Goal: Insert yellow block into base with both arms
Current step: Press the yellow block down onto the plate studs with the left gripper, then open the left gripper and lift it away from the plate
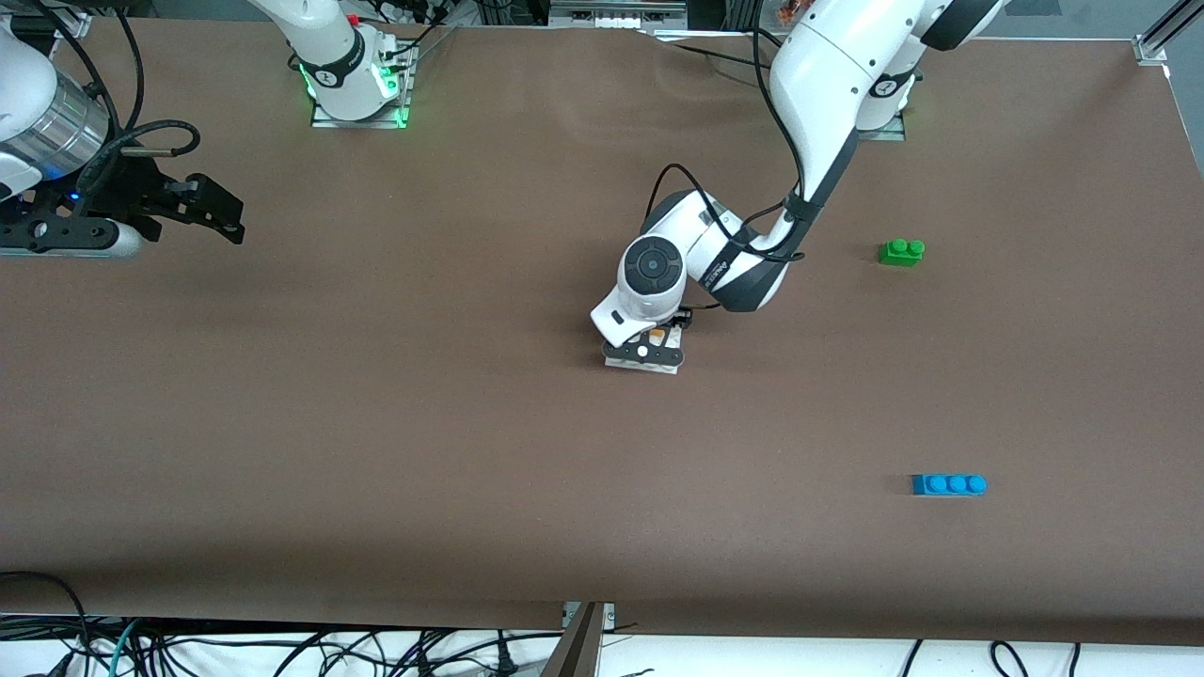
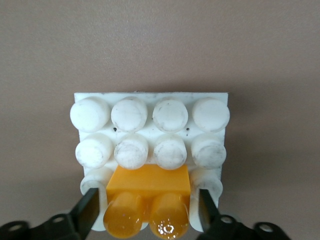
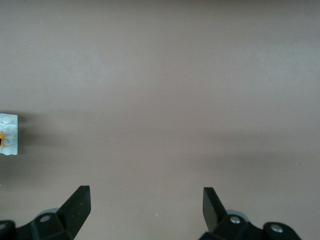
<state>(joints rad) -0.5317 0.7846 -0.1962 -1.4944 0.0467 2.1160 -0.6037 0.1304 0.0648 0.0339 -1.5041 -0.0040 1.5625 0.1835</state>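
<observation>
The yellow block sits pressed onto the white studded base, in the row next to the base's edge row, its two studs pointing at the left wrist camera. My left gripper is straight over it and open. One finger stands on each side of the block with a gap, touching neither side. In the front view the left gripper covers most of the base at mid-table, and only a sliver of the yellow block shows. My right gripper waits open above the right arm's end of the table, and its wrist view catches the base at the edge.
A green two-stud brick lies toward the left arm's end of the table. A blue three-stud brick lies nearer the front camera at that same end. Cables hang past the table's front edge.
</observation>
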